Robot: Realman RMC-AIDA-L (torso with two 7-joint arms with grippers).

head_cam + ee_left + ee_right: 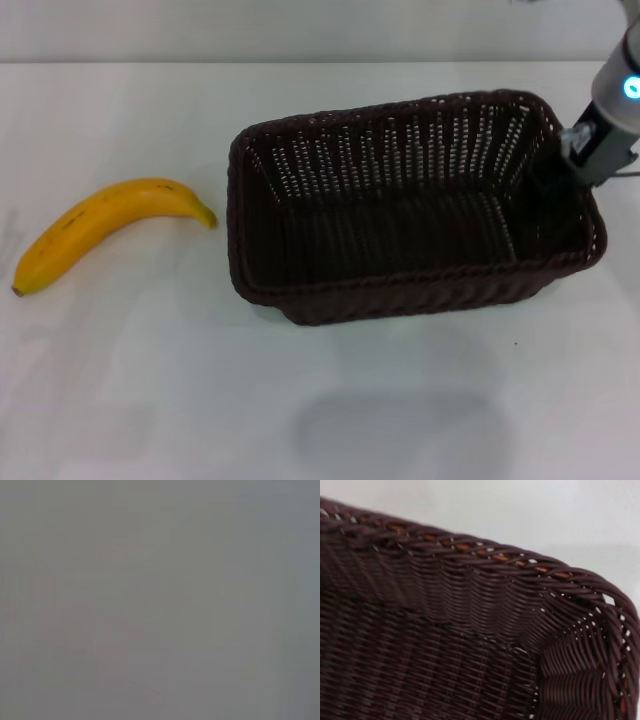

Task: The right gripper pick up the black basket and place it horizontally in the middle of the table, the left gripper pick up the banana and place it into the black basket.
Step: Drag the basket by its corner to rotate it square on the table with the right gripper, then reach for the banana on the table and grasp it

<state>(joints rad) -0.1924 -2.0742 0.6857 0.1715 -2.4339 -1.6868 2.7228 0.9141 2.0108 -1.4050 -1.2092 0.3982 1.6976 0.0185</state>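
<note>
The black basket (400,296) stands upright and lengthwise across the middle-right of the white table (150,380); it is empty. My right gripper (556,168), on its grey-silver wrist with the blue light, is at the basket's right end, right at the rim. The right wrist view shows only the basket's inner wall and rim (470,595) from close up. The yellow banana (105,228) lies flat on the table to the left of the basket, a short gap from it. The left gripper is out of view; the left wrist view shows only plain grey.
The table's far edge runs along the top of the head view, with a pale wall behind it. A faint grey shadow (400,430) lies on the table in front of the basket.
</note>
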